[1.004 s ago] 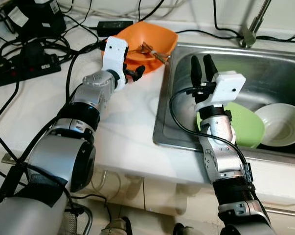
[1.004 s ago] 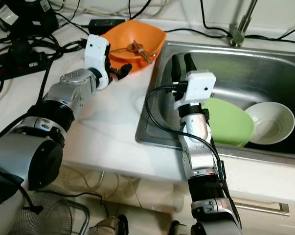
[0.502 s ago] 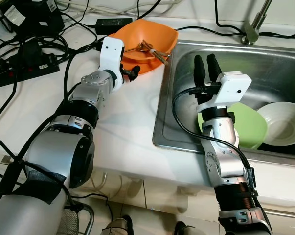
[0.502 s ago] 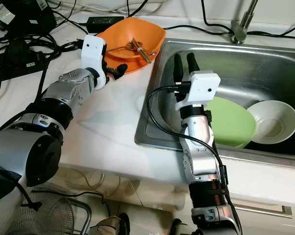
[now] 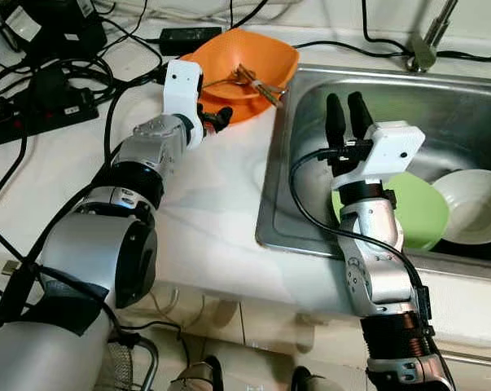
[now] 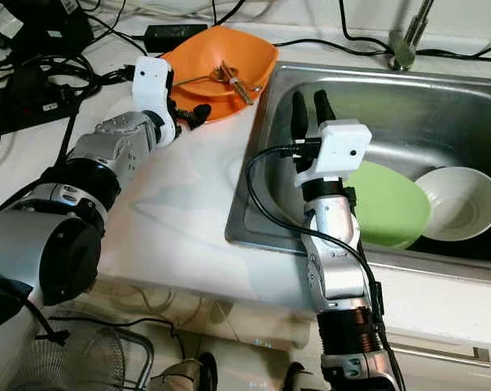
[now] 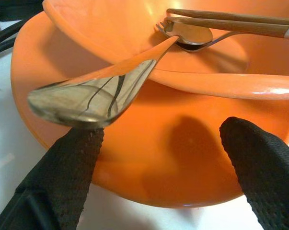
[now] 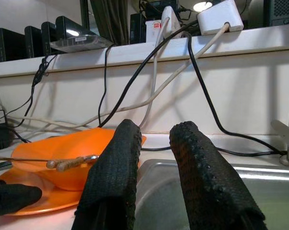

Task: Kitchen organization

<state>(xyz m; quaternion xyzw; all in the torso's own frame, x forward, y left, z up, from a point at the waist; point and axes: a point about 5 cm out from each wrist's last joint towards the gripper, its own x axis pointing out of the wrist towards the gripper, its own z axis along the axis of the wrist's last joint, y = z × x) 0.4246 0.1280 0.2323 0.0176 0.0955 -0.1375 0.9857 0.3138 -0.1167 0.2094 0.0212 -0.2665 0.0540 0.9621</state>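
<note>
The left pincer [image 7: 158, 158] is held with its fingers [image 7: 70, 177] spread, low over the white table [image 5: 204, 204] and right at the near rim of an orange plate [image 7: 149, 158], one fingertip to each side of the rim; contact with the plate cannot be judged. On the plate an orange bowl [image 5: 249, 61] is stacked, and a steel spoon [image 7: 91, 93] is seen jutting out over the bowl's edge, its bowl end just above one black finger. Inside the orange bowl a fork [image 7: 190, 36] and a pair of wooden chopsticks [image 7: 230, 21] are laid across one another. The stack is placed near the far edge of the table, just beside the left rim of the steel sink [image 5: 375, 98]. The right pincer [image 5: 348, 118] is held pointing forward and slightly up over the left part of the sink, its two fingers [image 8: 113, 172] held a little apart with nothing between them. In the sink, behind that arm, a green bowl [image 5: 420, 208] is seen lying tilted, and a white bowl [image 5: 477, 204] is set just beside it towards the right. A tap [image 5: 428, 45] is fixed at the sink's far edge. At the far left corner of the table black cables [image 5: 107, 77] and a power strip [image 5: 41, 114] are spread.
</note>
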